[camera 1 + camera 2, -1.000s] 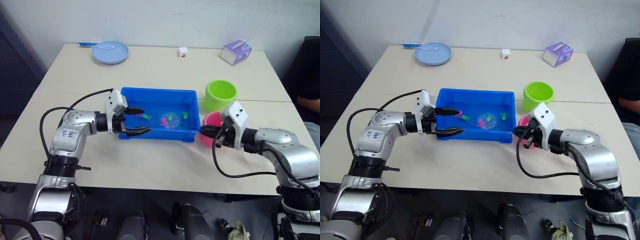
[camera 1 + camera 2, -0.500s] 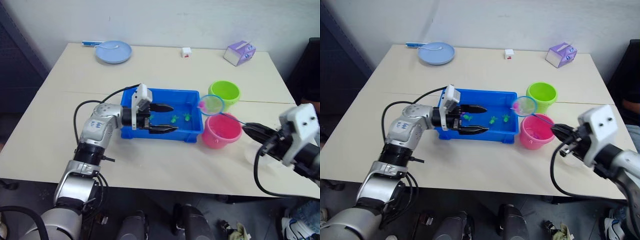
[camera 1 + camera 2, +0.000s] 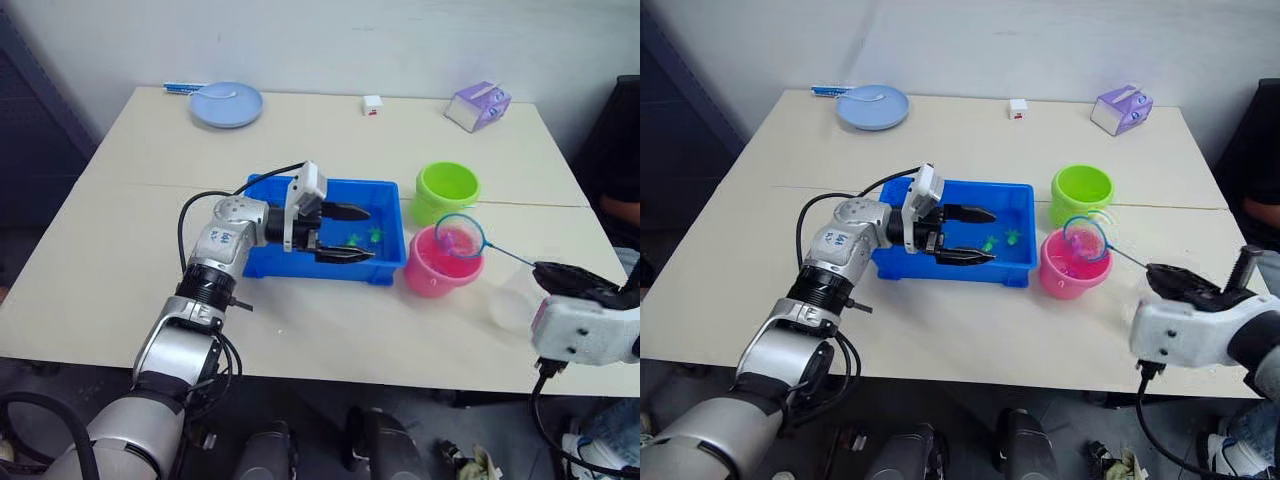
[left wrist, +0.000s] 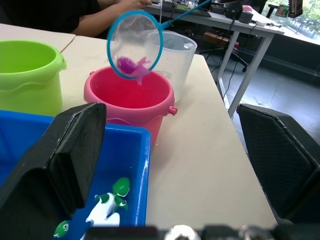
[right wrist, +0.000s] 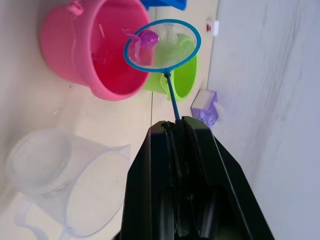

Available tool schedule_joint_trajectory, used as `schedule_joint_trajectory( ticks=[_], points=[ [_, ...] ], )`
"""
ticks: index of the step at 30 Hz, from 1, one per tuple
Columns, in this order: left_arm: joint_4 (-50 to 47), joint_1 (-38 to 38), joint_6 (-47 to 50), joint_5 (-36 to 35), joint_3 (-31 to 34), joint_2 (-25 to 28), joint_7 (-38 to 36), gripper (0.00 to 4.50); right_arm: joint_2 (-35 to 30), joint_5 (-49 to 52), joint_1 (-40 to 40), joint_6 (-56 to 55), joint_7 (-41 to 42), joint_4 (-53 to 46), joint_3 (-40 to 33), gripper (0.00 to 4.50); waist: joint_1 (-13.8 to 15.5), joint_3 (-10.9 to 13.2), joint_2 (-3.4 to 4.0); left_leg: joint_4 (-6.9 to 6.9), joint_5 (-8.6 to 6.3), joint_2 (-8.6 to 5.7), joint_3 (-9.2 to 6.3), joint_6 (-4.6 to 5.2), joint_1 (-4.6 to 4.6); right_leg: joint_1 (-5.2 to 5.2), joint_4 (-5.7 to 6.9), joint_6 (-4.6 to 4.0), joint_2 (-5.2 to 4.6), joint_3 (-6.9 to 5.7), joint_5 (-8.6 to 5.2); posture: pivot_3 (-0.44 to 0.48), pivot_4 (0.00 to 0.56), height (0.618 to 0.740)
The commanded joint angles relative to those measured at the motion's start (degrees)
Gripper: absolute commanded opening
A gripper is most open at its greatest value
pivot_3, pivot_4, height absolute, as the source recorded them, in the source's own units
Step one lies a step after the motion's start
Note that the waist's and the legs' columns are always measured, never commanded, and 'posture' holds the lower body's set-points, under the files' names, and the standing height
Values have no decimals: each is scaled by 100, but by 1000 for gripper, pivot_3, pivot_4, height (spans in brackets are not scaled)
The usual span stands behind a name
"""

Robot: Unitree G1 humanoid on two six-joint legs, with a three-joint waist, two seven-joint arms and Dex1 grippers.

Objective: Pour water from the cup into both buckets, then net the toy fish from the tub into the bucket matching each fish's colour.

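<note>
Your right gripper (image 5: pixel 172 131) jaws pinch net (image 5: pixel 162 44) with pink fish (image 5: pixel 148 38) over pink bucket (image 3: pixel 437 262). Left gripper (image 3: pixel 345 233) jaws spread over tub (image 3: pixel 265 262). Beige surface (image 3: pixel 130 240), white wall (image 3: pixel 330 40) behind.

Right gripper (image 5: pixel 172 131): withdrawn from beside the tub, fingers clamped on the net (image 3: pixel 459 236); its hoop, ahead of those fingers, shifted from inside the tub to over the pink bucket (image 3: pixel 436 268). Left gripper (image 3: pixel 348 234): advanced farther over the tub (image 3: pixel 266 262), fingers apart.
</note>
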Motion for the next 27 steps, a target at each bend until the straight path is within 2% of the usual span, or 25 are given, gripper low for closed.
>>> schedule_joint_trajectory(
  ticks=[1, 7, 10, 14, 20, 24, 27],
  points=[
    [-38, -133, -136, 22, 76, 6, -41, 4500, 31, -476, -195, -680, 12, 472, -420, 783, 3, 0, 0, 0, 0, 0, 0, 0, 0, 0, -1, 1, 0, -1, 0, 0, 150, 739],
    [-84, -60, -184, 66, 102, 70, -10, 4500, 26, -652, -546, -1311, 163, 683, -274, 783, -11, 0, 0, 1, 0, 3, -2, 0, 0, 0, 1, 1, 2, -1, 1, 0, 150, 739],
    [-135, -30, -163, 55, 116, 102, -10, 4500, 77, -347, -316, -1568, 573, 656, 118, 783, -16, 0, 0, 1, 0, 5, 0, 0, 3, 0, 2, 1, 2, 2, 1, 0, 150, 739],
    [-124, -57, -172, 65, 132, 140, 6, 4500, 137, -786, -892, -1611, 96, 1078, -224, 783, -11, 0, 1, 5, 0, 3, -1, 1, 0, 1, 3, 1, 0, -1, 1, 0, 150, 739],
    [-101, -63, -193, 91, 150, 205, 14, 4500, 324, -864, -1187, -1701, 132, 1071, -60, 783, -5, 0, 1, 2, 1, 8, -4, 1, 1, 3, 1, 3, -1, -1, 2, 0, 150, 739],
    [-105, -47, -191, 123, 169, 262, 58, 4500, 631, 50, -1633, -1047, 235, 1026, 130, 783, -6, 0, 1, 5, 1, 4, -3, 1, 1, 3, 2, 3, 0, -3, 2, 0, 150, 739],
    [-83, 1, -166, 171, 251, 391, 196, 4500, 864, 1282, -2164, -22, 515, 757, 811, 783, -40, 0, 1, 10, 1, 5, -2, 1, 4, 4, 8, 3, -1, 0, 2, 0, 150, 739]
  ],
)
